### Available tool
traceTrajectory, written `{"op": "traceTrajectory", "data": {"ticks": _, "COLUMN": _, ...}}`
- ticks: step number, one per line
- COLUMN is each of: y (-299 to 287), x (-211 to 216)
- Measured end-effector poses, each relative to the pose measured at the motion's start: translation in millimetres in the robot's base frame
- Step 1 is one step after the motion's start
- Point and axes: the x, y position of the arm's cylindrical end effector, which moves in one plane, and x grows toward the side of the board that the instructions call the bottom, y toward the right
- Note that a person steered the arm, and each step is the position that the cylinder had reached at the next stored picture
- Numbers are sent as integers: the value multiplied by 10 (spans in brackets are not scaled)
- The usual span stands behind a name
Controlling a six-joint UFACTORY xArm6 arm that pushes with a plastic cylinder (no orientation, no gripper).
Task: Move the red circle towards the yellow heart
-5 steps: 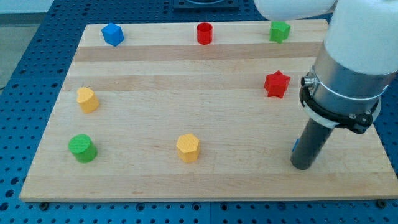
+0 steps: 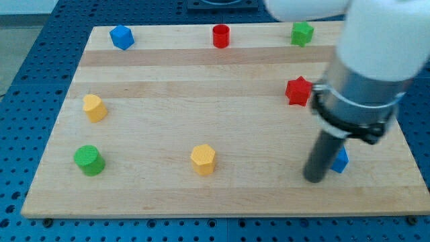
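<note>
While beside blue block (image 2: 341,161), my tip (image 2: 314,179)

pale matt wooden board (image 2: 168,121), visible grain

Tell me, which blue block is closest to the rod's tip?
The blue block at the view's bottom right, beside my tip. The other blue block sits far off, top left.

bright even light, motion-blurred arm (image 2: 363,74)
</note>
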Motion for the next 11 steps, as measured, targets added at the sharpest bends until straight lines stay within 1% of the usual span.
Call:
{"op": "traceTrajectory", "data": {"ticks": 1, "y": -456, "x": 0}}
{"op": "traceTrajectory", "data": {"ticks": 2, "y": -564, "x": 13}}
{"op": "traceTrajectory", "data": {"ticks": 4, "y": -568, "x": 13}}
{"op": "traceTrajectory", "data": {"ticks": 5, "y": -621, "x": 149}}
{"op": "traceTrajectory", "data": {"ticks": 6, "y": -1208, "x": 322}}
{"op": "traceTrajectory", "data": {"ticks": 7, "y": -1836, "x": 296}}
{"op": "traceTrajectory", "data": {"ticks": 11, "y": -1839, "x": 240}}
